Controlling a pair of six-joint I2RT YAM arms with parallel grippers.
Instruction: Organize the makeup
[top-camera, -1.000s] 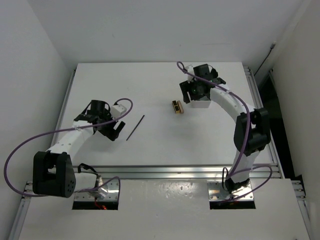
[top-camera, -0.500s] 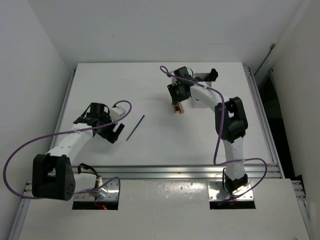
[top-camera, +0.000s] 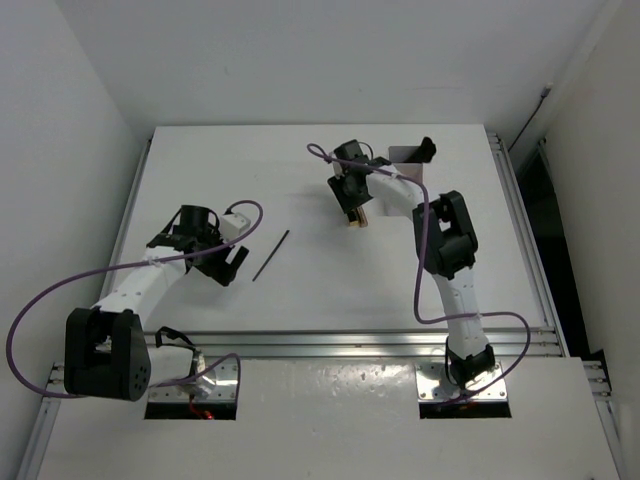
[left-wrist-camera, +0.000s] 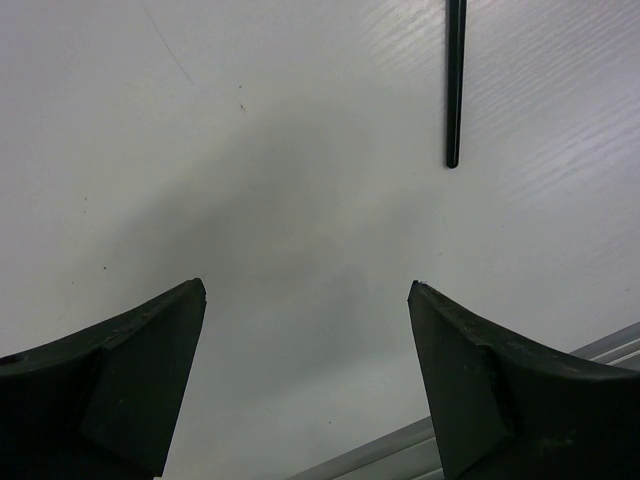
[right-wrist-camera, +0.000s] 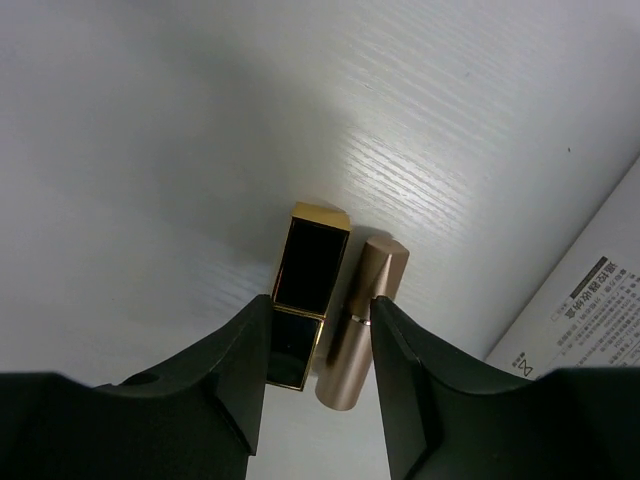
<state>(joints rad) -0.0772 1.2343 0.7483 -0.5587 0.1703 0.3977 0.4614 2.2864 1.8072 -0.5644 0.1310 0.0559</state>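
Case first: the black-and-gold case (right-wrist-camera: 305, 285) lies flat on the counter (right-wrist-camera: 150, 150), around the middle and toward the far side. A rose-gold tube (right-wrist-camera: 365, 300) lies alongside it on the right, just beside or touching. The right pincer (right-wrist-camera: 322, 315) hangs over the pair, jaws part-spread and gripping nothing I can make out; one finger overlaps the case, the other the tube.

That's the worry. It looks centred on the seam between the two, so a drop from here may land fingers on top of them, and a squeeze may catch both or flick the tube away.

Only the right wrist view shows that alignment, plus a printed white box (right-wrist-camera: 590, 300) at the right edge — from overhead the arm hides most of the pair. The overhead view gives the layout instead: the thin black stick (top-camera: 271, 255) lies well to the left of the case, just beside the left pincer (top-camera: 232, 262), which is spread wide and empty.
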